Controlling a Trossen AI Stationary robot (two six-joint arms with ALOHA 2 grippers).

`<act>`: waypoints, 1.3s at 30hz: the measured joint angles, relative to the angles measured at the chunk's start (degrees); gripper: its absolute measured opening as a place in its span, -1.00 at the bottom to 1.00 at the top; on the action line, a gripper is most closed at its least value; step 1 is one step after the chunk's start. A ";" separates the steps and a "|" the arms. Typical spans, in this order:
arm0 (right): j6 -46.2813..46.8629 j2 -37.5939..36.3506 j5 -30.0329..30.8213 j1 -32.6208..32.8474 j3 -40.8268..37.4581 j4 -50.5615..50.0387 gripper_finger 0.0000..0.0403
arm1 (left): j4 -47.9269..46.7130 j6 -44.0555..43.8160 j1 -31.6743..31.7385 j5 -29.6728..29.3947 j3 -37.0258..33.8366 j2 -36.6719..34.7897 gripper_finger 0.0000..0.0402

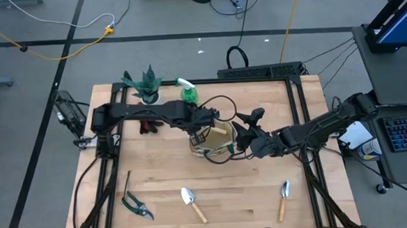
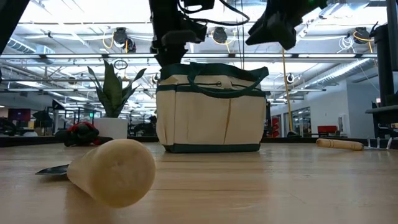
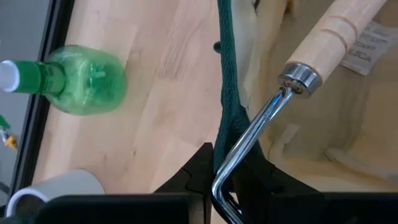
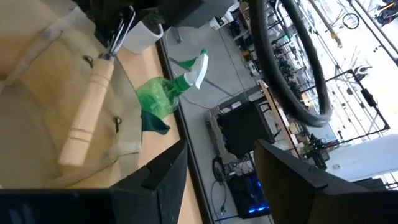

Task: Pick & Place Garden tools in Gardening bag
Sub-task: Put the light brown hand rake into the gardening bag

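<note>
L gripper [image 1: 209, 121]: over gardening bag [image 1: 212, 143] rim, jaws clamped on metal shank of wooden-handled tool [image 3: 298, 62], handle inside bag
R gripper [image 1: 243, 136]: at bag's right edge, jaws apart, nothing held
Room: bag mid-desk [image 1: 165, 172]; 2 trowels [image 1: 192, 202], shears [image 1: 135, 205] near front edge
Hidden: bag interior partly blocked by arms

From above I see my left gripper [image 1: 211, 120] over the gardening bag [image 1: 212, 143] at mid-table, a wooden handle [image 1: 220, 130] angled over the opening. My right gripper [image 1: 243, 136] sits just beside the bag's right edge. Behind stand the spray bottle [image 1: 188, 92] and potted plant [image 1: 146, 85]. Near the front edge lie pruning shears [image 1: 136, 205] and two trowels [image 1: 192, 203] [image 1: 283, 198].
</note>
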 joint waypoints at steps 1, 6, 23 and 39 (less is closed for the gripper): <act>0.10 0.00 0.00 0.00 -0.30 0.02 -0.12 | 0.08 -0.36 0.00 -0.18 0.00 0.18 -0.75; 0.98 0.00 -0.17 0.00 -1.41 0.02 -0.14 | 1.15 -0.39 -0.21 -0.25 -0.07 1.49 -0.75; 4.45 0.00 -1.21 -0.01 -3.80 0.03 -0.14 | 0.71 -0.60 -5.27 -1.10 2.09 -0.64 -0.75; 4.57 0.02 -13.64 -0.87 -3.80 0.55 -0.18 | 4.21 10.39 -7.41 -23.00 4.21 -1.31 -0.75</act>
